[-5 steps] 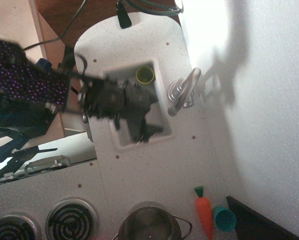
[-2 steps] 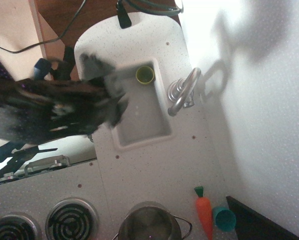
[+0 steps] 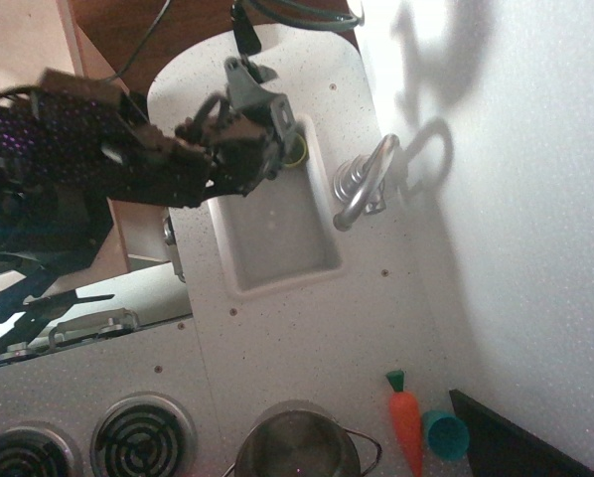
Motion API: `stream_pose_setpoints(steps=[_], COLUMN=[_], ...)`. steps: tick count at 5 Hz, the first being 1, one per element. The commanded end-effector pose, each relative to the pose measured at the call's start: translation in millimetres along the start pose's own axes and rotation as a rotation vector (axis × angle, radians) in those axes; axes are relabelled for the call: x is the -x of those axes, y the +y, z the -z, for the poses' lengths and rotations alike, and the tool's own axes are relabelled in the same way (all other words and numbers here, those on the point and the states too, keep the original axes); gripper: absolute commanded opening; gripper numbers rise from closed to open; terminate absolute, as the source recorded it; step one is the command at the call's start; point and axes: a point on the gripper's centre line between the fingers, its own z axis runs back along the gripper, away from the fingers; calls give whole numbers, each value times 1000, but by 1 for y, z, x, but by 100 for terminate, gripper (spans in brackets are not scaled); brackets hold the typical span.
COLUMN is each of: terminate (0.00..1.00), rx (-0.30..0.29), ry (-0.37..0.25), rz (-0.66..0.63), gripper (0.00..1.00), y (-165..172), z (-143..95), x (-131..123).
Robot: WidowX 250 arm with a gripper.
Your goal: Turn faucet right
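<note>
The chrome faucet (image 3: 369,184) stands on its ribbed base at the right rim of the white sink (image 3: 277,234). Its arched spout runs along that rim, from the upper right down to the left, and ends at the sink's edge. My gripper (image 3: 262,104) is above the sink's far left corner, well left of the faucet and not touching it. Its jaws look spread and hold nothing. A yellow-green cup (image 3: 297,151) in the sink's far corner is partly hidden behind the gripper.
A steel pot (image 3: 297,447) stands at the bottom edge, with stove burners (image 3: 143,437) to its left. A toy carrot (image 3: 406,422) and a teal cup (image 3: 444,434) lie at the lower right. The white wall runs along the right side.
My gripper left the inside of the sink, swung left, and now sits higher up over the sink's far corner. The faucet has not moved.
</note>
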Motion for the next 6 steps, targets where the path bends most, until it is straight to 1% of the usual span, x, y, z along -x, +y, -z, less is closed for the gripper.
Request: stream_pose_setpoints(steps=[1, 2, 3, 4, 5, 6], terminate=[0, 0, 0, 0, 0, 0], rx=[214, 407, 434, 460, 465, 433], ry=[-285, -504, -732, -704, -668, -613], rz=[-244, -452, -497, -537, -550, -524], gripper=[100, 100, 100, 100, 100, 100], y=[-22, -33, -43, -55, -62, -59], z=[-4, -20, -38, -46, -53, -60], x=[-37, -75, -95, -83, -75, -66])
